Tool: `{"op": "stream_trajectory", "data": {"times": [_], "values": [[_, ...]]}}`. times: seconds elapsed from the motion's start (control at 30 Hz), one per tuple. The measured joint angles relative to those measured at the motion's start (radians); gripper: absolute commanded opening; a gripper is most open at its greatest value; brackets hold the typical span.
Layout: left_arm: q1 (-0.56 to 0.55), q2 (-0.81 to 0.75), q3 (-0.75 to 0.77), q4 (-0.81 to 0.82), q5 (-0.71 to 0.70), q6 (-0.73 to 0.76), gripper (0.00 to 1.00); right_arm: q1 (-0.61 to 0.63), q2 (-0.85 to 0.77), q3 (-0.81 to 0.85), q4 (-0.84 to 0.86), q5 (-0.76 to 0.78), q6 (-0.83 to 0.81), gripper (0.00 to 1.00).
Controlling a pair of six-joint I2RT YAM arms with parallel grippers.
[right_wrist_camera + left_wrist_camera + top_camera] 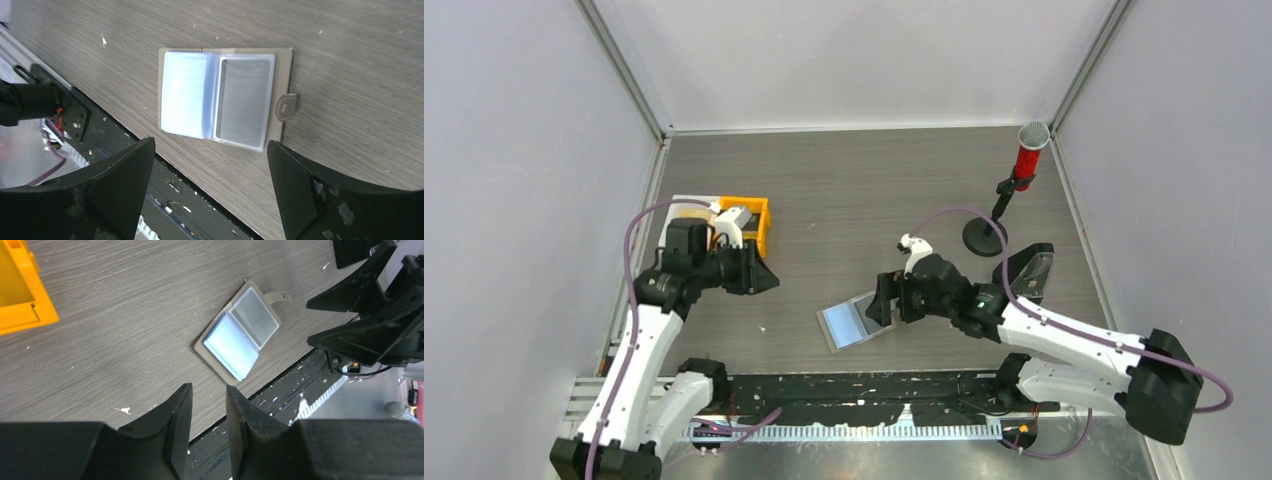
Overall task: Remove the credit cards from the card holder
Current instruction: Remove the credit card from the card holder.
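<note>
Card holder point(222, 95) lies open, flat on table point(350, 60).

We recorded: tabletop point(844, 180), grey-brown wood grain, flecked white; walls point(514, 150), three, plain pale lilac-white, enclosing left, far and right edges; aluminium posts point(624, 70) at both far corners; black mounting rail point(864, 385) along near edge; lighting even, diffuse.

On the grey wood-grain table point(844, 180) we see an orange bin point(754, 222) at the left, with what may be a white tray point(686, 203) beside it, largely hidden. At the far right a red microphone point(1029, 152) stands on a round black base point(982, 238). Near it sits a black wedge-shaped stand point(1030, 272) with a clear face.
</note>
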Motion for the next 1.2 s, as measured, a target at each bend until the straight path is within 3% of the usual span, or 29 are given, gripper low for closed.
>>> {"op": "stream_trajectory", "data": {"times": [0.13, 0.27, 0.33, 0.37, 0.93, 1.07, 1.2], "values": [[0.000, -0.155, -0.054, -0.012, -0.051, -0.001, 0.48, 0.114, 0.098, 0.009, 0.016, 0.094, 0.032, 0.93], [0.000, -0.272, -0.085, -0.012, -0.105, -0.020, 0.71, 0.203, 0.228, 0.061, 0.016, 0.173, 0.047, 0.95], [0.000, -0.320, -0.099, -0.014, -0.120, -0.025, 0.94, 0.236, 0.293, 0.108, 0.016, 0.206, 0.046, 0.95], [0.000, -0.332, -0.103, -0.013, -0.124, -0.025, 0.99, 0.248, 0.323, 0.130, 0.020, 0.219, 0.045, 0.95], [-0.001, -0.391, -0.150, -0.011, -0.237, -0.055, 0.99, 0.304, 0.647, 0.326, 0.015, 0.333, 0.042, 0.89], [-0.001, -0.391, -0.150, -0.011, -0.252, -0.056, 0.99, 0.322, 0.690, 0.365, -0.013, 0.352, 0.042, 0.82], [-0.001, -0.393, -0.150, -0.011, -0.256, -0.056, 0.99, 0.333, 0.708, 0.378, -0.026, 0.374, 0.044, 0.67]]}}
